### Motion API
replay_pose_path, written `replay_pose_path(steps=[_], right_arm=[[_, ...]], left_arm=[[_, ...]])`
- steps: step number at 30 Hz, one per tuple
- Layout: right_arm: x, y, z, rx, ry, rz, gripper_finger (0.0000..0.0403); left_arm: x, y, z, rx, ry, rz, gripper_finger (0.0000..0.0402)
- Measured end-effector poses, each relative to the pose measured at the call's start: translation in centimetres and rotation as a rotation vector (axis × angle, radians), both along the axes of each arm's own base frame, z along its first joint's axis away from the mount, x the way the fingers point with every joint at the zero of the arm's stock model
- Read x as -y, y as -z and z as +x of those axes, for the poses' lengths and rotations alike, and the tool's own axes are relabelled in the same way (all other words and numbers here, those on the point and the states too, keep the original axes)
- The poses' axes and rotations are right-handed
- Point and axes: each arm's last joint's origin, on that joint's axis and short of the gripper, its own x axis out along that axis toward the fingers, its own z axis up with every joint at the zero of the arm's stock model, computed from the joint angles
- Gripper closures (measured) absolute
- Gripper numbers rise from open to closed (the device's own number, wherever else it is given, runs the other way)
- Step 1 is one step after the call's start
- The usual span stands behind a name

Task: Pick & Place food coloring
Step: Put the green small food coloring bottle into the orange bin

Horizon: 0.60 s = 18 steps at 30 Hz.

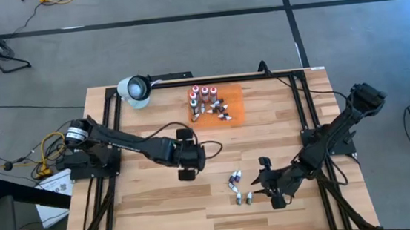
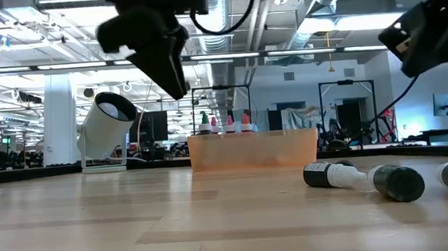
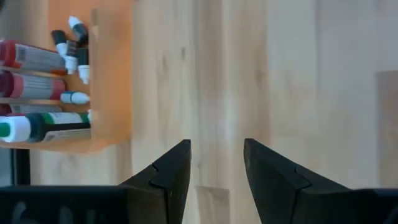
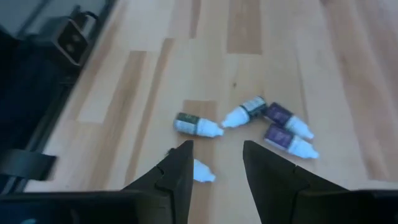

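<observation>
— Where are you in the job, and what is closest to you?

— I'm between picks. My right gripper (image 4: 214, 163) hovers over the near right part of the table (image 1: 153, 201), fingers parted with nothing between them. Just past the fingertips lie the loose droppers (image 4: 249, 124) on their sides: one dark with a white tip, one white-capped touching it nose to nose, two purple ones side by side, and a small white piece close under my left finger (a cap or a tiny bottle, I can't tell which).

— And the other arm?

— My left gripper (image 3: 216, 163) hangs above the middle of the table, also partly open and empty, pointing down at bare table, with the orange tray (image 3: 112, 74) off to its side. The tray holds the food coloring already gathered: taller red and green bottles (image 3: 31, 81) with white caps and a few small droppers.

— So what does the next move call for?

— I judge it's a fresh pick from the loose cluster. I'd lower the right gripper over one dropper, probably the dark one lying apart from the purple pair, and turn so my fingers straddle its narrow body. They lie close together, so a careless descent could nudge a neighbour and send it rolling. Then it's a carry across to the tray.
</observation>
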Motion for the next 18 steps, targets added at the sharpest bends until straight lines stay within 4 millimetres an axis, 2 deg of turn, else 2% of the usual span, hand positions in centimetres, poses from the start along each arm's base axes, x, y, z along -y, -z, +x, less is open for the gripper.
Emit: replay_pose_path(steps=[5,10,14,18], right_arm=[[-0.3,1.3,-0.2,0.04,-0.065,0.061,0.0272],[-0.8,3.6,0.3,0.009,-0.127,0.059,0.0272],[-0.9,4.7,1.2,-0.015,-0.161,0.051,0.0268],[-0.6,5.0,1.9,-0.025,-0.175,0.041,0.0261]], left_arm=[[1.5,-0.1,-0.1,0.035,0.009,-0.022,0.0258],[3.3,-0.1,-0.6,0.054,0.013,-0.046,0.0258],[5.5,-0.2,-1.2,0.09,0.057,-0.022,0.0258],[8.3,-0.1,-2.3,0.163,0.098,0.097,0.0258]])
